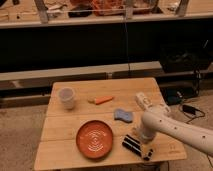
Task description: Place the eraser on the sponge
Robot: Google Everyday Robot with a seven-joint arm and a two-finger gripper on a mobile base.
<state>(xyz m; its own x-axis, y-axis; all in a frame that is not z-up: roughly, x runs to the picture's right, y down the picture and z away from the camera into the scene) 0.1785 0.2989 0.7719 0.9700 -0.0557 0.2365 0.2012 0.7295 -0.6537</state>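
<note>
Pincer (143, 149) is low at the front right of the counter (70, 159), jaws wide, right at the black eraser (131, 144). The eraser lies flat on the wood, just in front of the light-blue sponge (123, 115), not on it.

Judgement: I straddle the eraser's narrow width and centre it before closing. The sponge is soft, so I'll set the eraser down flat.

Cup (66, 97), carrot (103, 99), orange plate (95, 138) on table (60, 131)

End effector (141, 148) at eraser (131, 144) — bare table (62, 147) btwn it & sponge (123, 115); plate (95, 138) beside.
</note>
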